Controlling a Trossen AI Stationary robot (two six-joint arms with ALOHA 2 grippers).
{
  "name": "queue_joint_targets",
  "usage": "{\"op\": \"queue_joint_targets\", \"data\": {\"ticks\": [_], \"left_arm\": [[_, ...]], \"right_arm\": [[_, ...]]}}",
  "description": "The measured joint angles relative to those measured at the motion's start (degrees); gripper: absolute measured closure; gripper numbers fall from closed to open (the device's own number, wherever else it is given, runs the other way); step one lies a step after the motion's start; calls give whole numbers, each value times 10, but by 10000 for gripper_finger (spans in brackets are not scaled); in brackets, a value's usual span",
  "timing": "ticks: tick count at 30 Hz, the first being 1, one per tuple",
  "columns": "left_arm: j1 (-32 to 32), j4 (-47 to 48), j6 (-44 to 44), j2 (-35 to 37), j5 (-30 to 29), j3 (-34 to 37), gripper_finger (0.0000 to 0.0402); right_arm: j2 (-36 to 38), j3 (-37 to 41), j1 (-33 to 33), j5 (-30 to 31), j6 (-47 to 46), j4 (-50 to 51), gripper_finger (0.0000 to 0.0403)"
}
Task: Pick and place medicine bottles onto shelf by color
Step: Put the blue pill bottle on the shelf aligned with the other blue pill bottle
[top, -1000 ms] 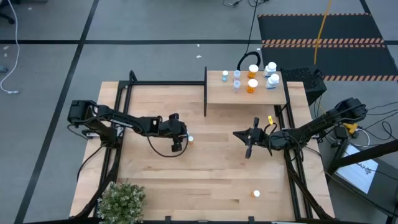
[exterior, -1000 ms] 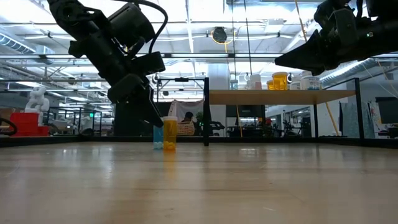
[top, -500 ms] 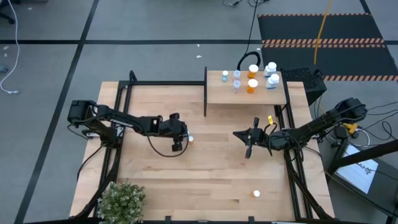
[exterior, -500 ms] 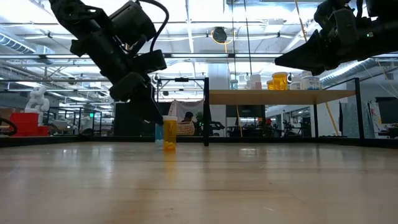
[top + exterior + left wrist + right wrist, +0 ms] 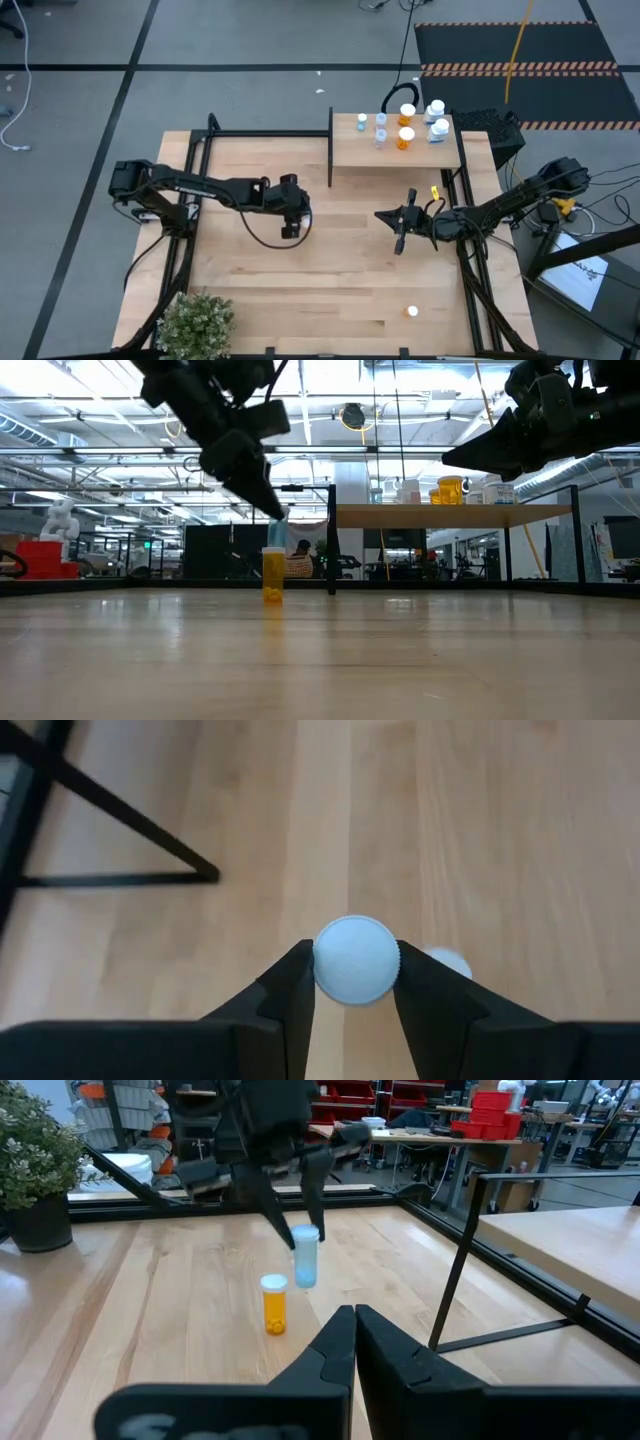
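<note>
My left gripper [image 5: 291, 218] is over the table's middle, shut on a pale blue bottle [image 5: 305, 1258] with a white cap, which hangs above the wood. An orange bottle [image 5: 274, 1304] with a white cap stands upright on the table just beside and below it [image 5: 272, 573]. A second orange bottle [image 5: 411, 312] stands near the table's near right part. The shelf [image 5: 350, 152] at the far right carries several blue and orange bottles. My right gripper [image 5: 398, 241] is shut and hovers above the table's right half, touching nothing. My left gripper pinches the blue bottle's white cap [image 5: 355, 960] between its two fingers [image 5: 297, 982], which come from above and point down. The bottle hangs upright below the fingers, lifted clear of the table.
A potted plant [image 5: 195, 322] sits at the near left corner. Black frame rails [image 5: 262, 133] run along the table's far and side edges, and a thin black upright [image 5: 331, 148] stands at the shelf's left end. Bare wood lies between the two arms.
My left gripper has risen and moved a little toward the table's right and far edge. The blue bottle, which stood on the table beside the orange one, has gone up with it and is now lifted clear. The orange bottle stayed in place.
</note>
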State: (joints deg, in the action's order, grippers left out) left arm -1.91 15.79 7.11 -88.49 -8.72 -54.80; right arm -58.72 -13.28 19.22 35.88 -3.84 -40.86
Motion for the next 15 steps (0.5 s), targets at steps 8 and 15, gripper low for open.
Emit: {"op": "queue_joint_targets", "data": {"ticks": [8,15], "left_arm": [[-2,47,28,0,-3,-77,277],[-17,104,25,0,-3,-162,277]], "right_arm": [[0,0,0,0,0,0,399],[0,0,0,0,0,0,399]]}}
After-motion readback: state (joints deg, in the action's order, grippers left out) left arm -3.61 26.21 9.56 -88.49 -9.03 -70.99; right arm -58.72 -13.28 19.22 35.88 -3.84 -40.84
